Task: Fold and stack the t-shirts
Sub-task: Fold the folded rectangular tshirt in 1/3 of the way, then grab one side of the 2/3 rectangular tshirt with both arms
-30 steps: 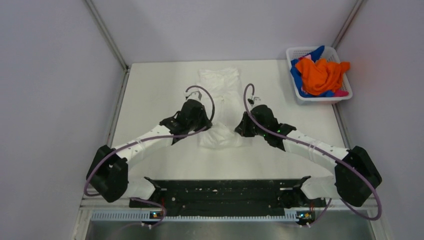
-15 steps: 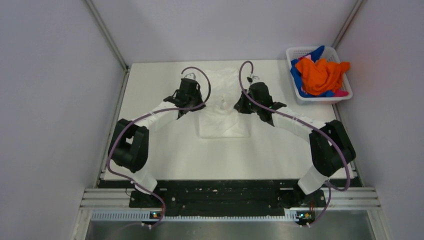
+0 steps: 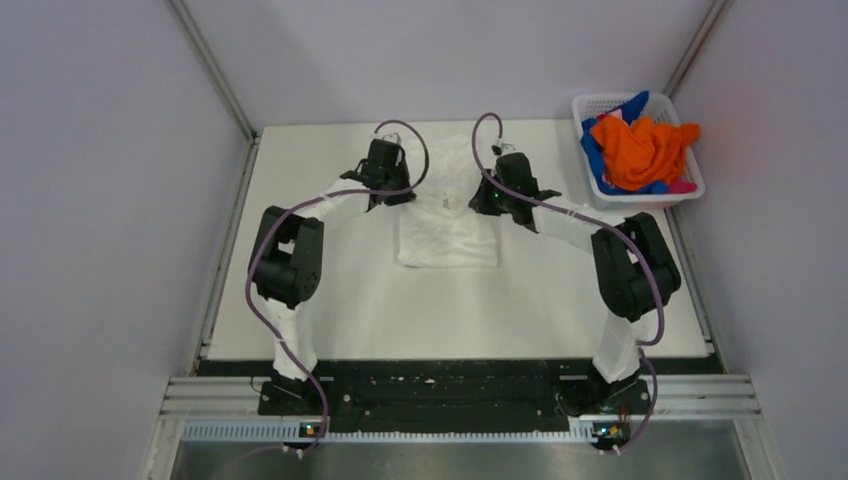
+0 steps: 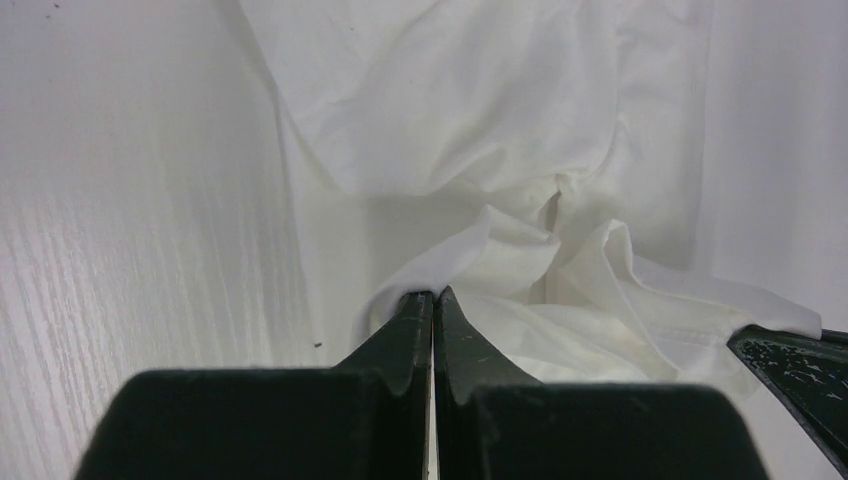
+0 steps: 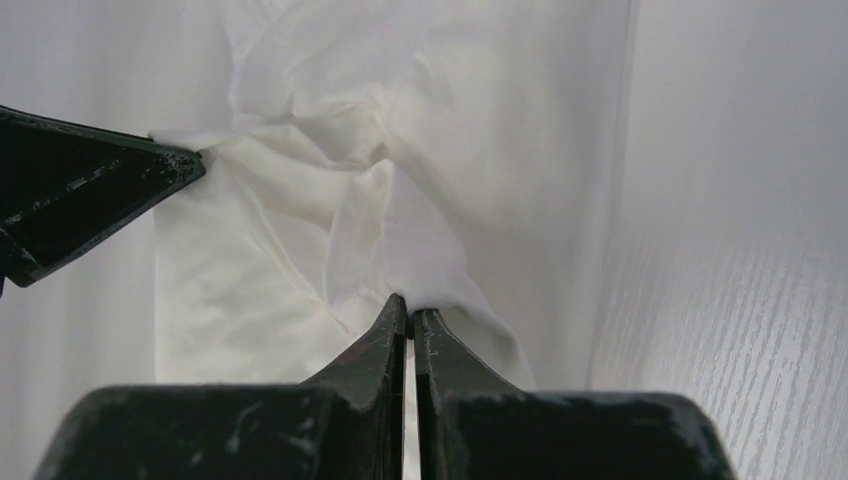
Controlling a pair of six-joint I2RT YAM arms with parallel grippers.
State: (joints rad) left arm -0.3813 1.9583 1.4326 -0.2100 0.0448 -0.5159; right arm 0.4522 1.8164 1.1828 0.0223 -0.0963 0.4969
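- Nearest the arm bases: table (image 3: 450,310), white, carrying everything listed below.
- Mid-table, on the line between the two arms: white shirt (image 3: 447,240), a rough oblong with a squared near edge. Its long axis appears to run near-to-far.
- Far-left part of that shirt: left gripper (image 4: 433,297), jaws pressed together on a thin edge of the cloth. Loose folds are bunched just beyond the tips, with a flatter layer past them.
- Far-right part of the shirt: right gripper (image 5: 410,300), jaws likewise closed on a pinch of cloth edge. It is level with its partner, and the crumpled middle lies between them.
- Governing relation: the shirt's body lies between the grippers and on their near side. Neither arm is nearer, and each has its own side of the long axis.
- Judgement: the coming move looks like laying the pinched edge down and letting go. For the fold to land square, the two pinches should stay level across that axis.
- Far right corner, well apart from both grippers: basket (image 3: 645,198), holding an orange shirt (image 3: 640,150), a blue shirt (image 3: 592,160) and a pink shirt (image 3: 683,186), heaped and not yet folded.
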